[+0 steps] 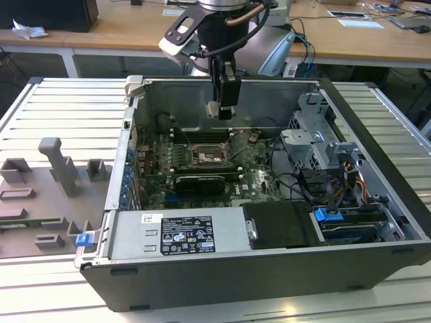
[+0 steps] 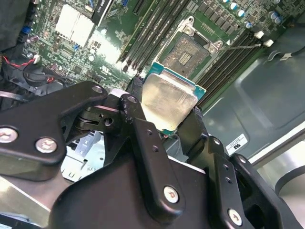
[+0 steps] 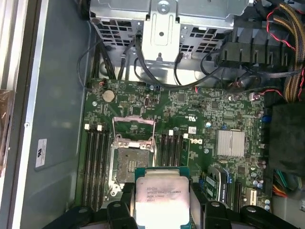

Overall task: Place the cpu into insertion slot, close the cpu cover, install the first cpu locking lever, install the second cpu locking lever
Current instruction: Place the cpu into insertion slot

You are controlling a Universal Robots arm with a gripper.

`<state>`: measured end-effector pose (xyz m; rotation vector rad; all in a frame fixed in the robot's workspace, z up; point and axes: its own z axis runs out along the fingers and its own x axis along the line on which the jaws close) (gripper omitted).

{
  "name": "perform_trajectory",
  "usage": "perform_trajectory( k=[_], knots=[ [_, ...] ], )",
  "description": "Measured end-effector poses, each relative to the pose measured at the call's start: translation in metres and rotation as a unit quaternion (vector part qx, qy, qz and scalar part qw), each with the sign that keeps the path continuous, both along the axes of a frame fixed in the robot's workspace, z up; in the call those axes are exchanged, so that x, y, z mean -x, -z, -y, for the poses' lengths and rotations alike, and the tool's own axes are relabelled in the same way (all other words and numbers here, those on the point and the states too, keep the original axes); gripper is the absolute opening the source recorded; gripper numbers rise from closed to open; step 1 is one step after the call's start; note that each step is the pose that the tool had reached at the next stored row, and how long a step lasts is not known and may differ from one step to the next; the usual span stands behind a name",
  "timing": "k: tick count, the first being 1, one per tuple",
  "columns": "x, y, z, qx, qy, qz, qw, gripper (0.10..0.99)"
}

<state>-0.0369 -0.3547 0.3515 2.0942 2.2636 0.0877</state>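
My gripper (image 1: 224, 101) hangs inside the open computer case, above the green board, shut on the cpu (image 1: 213, 110). In both wrist views the cpu (image 2: 167, 99) (image 3: 161, 194) sits flat between the black fingers (image 2: 143, 138), its pale metal top in plain sight. The insertion slot (image 3: 130, 162) (image 2: 188, 49) (image 1: 210, 159) lies uncovered on the board below, apart from the chip. The cpu cover (image 3: 133, 127), a silver frame, is swung back beside the slot.
Rows of memory slots (image 3: 95, 162) flank the socket. A silver heatsink (image 3: 230, 143), a metal drive cage (image 3: 164, 24) and cable bundles (image 1: 323, 188) crowd the case. The power supply (image 1: 182, 235) lies at the front, and a grey fixture (image 1: 60, 168) stands outside on the exterior view's left.
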Motion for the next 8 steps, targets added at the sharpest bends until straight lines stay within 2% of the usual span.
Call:
perform_trajectory(
  k=[8],
  knots=[
    [0.0,0.0209,-0.0011,0.0007,0.001,-0.0007,1.0,0.541]
  ],
)
